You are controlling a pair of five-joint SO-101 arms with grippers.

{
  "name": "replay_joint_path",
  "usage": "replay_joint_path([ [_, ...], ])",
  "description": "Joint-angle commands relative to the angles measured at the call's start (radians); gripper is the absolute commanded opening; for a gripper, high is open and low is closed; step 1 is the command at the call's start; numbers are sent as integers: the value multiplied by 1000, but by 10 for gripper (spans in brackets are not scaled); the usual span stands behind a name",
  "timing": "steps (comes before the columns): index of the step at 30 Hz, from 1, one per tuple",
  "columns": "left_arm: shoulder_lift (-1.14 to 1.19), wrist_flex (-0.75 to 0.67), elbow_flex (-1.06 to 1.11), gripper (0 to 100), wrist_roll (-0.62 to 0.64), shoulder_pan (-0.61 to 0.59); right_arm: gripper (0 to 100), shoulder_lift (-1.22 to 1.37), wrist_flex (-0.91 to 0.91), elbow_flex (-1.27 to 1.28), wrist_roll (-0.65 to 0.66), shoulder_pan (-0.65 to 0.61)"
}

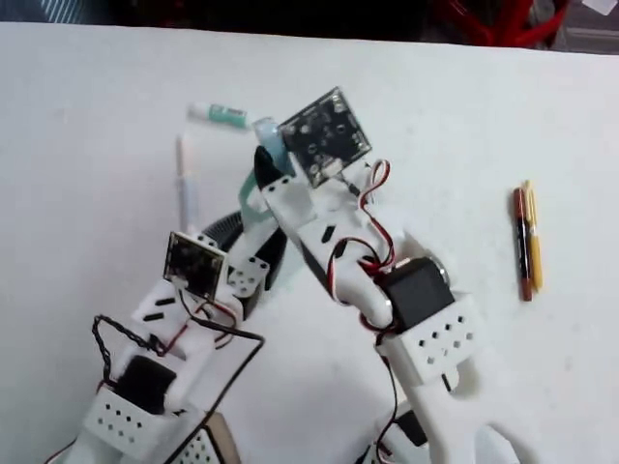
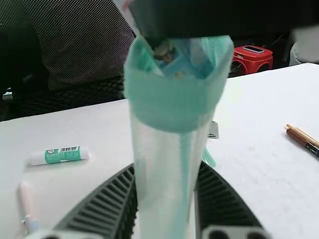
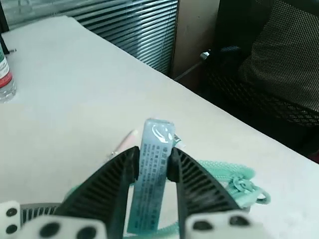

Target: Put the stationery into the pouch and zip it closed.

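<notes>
Left gripper (image 2: 167, 196) clamps the upright mint-green translucent pouch (image 2: 174, 104). Right gripper (image 3: 153, 157) pinches a pale-blue wrapped bar (image 3: 157, 132) at the pouch's open mouth.

An office room doubling as a robotics bench: two white robot arms (image 1: 426, 329) with exposed red and black wiring sit on a plain white table (image 1: 87, 87). Black mesh-backed chairs (image 2: 75, 45) stand behind it, slatted window blinds (image 3: 134, 25) line one side, and a plastic bottle (image 3: 5, 74) stands near the table's edge.

glue stick (image 1: 218, 115) top | 2 pens (image 1: 527, 242) rt | pouch (image 1: 250, 190) ctr
</notes>
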Motion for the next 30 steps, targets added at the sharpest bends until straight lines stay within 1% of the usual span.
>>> replay_joint_path([
  [1, -16, -28, -14, 139, 3, -5, 18, 1, -24, 8, -41, 21],
  [8, -16, -29, -12, 140, 3, -5, 18, 1, 21, 120, 57, 36],
  [13, -16, -29, -14, 140, 3, -5, 21, -15, 102, 101, 66, 35],
  [18, -16, -29, -14, 140, 3, -5, 28, -130, 137, 71, 63, 33],
  [20, -16, -29, -14, 140, 3, -5, 81, -165, 137, 74, 63, 33],
  [23, -16, -29, -14, 140, 3, -5, 222, -183, 168, 77, 68, 31],
  [24, -16, -29, -14, 140, 3, -5, 255, -182, 182, 77, 68, 28],
  [25, -16, -29, -14, 140, 3, -5, 269, -180, 196, 77, 69, 28],
  [30, -16, -29, -14, 140, 3, -5, 259, -180, 225, 72, 84, 28],
])
